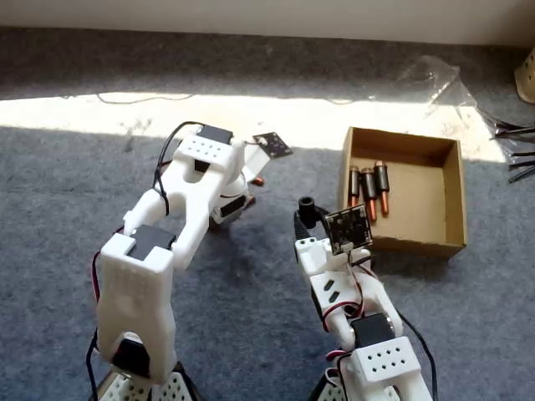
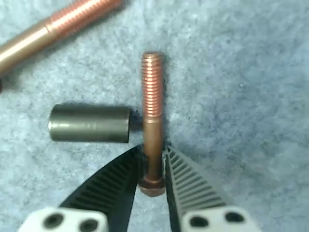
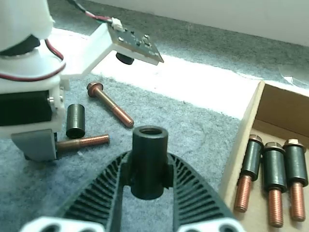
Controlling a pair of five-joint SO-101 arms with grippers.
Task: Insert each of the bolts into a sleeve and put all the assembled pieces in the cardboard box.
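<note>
The left gripper (image 2: 153,151) was nearly closed, its ribbed jaws pinching a copper bolt (image 2: 152,111) on the plain shank just above the head, with the threaded end pointing away from the fingers over the grey carpet (image 2: 241,96). A loose sleeve (image 2: 90,123) lay on its side just beside that bolt and crosswise to it, and a second bolt (image 2: 53,26) lay farther off on the carpet. The right gripper (image 3: 148,166) was closed on a black sleeve (image 3: 149,145), held upright between the jaws with its open bore facing up. In the high view this held sleeve sat near the middle of the table, with the left gripper at about 9 o'clock from it and the cardboard box (image 1: 443,200) at about 2 o'clock. Three assembled pieces (image 1: 369,190) lay side by side inside the box, close to its 9 o'clock wall.
</note>
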